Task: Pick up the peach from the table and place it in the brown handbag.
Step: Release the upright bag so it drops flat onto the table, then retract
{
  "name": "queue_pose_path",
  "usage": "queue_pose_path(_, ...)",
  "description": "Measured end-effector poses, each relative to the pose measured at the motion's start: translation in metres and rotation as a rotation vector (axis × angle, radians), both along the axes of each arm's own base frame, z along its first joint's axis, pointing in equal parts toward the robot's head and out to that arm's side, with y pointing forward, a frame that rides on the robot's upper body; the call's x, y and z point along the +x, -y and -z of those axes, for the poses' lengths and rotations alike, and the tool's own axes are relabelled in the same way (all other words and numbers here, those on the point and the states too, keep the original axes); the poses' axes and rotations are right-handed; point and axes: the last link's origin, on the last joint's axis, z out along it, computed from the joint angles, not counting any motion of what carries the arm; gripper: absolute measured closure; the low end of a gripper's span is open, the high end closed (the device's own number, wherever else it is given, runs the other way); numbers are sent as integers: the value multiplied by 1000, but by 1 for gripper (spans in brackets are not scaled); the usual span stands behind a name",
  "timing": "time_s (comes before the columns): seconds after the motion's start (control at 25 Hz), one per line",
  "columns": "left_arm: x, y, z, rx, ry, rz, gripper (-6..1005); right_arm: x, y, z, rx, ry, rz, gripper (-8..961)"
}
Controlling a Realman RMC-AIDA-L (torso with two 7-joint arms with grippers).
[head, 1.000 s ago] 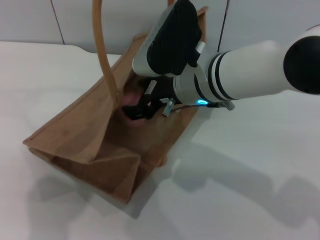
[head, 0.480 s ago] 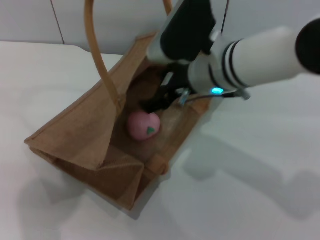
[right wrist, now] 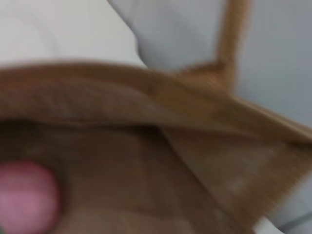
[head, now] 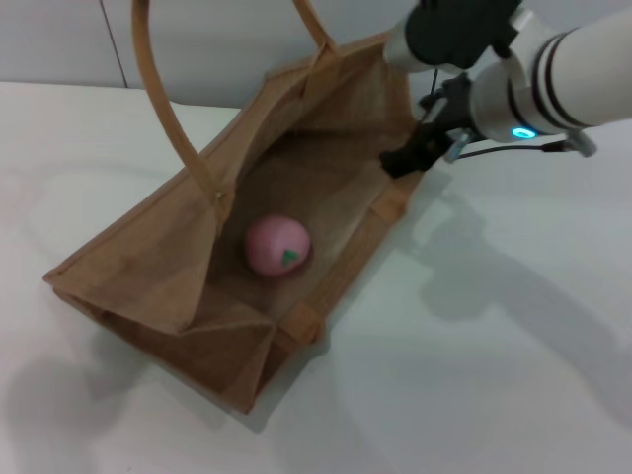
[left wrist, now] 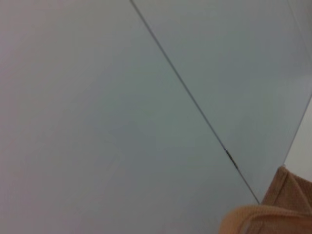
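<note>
The peach [head: 277,245] lies inside the brown handbag [head: 158,257] on the table [head: 474,375]. My right gripper [head: 420,150] hangs over the bag's far rim, empty, fingers spread wide. No writing shows.

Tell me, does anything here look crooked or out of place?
The brown handbag sits skewed on the table, its near end folded inward. The peach lies inside, apart from the right gripper at the bag's rim.
</note>
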Motion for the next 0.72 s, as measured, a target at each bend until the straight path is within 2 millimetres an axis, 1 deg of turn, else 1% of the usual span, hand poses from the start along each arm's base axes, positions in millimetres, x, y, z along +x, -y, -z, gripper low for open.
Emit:
queue_pose_path(0.16,-9,-2,-2,5,22,-30,879,11,-5,-11,72,55,21,69)
queue_pose_path(0.4,-24,-7,-2,25,57,-75,874,22,-14,-26,190,118,43,70)
queue_pose_path(0.56,-30,-9,-2,40,108,-100,852,30,-19,-32,232,110,60,71)
queue_pose_path(0.6,-34,-9,-2,43,145,-105,847,34,-21,-36,250,87,70,71)
queue_pose_path(0.72,-36,-9,-4,47,181,-102,831,37,-23,-40,268,59,80,71)
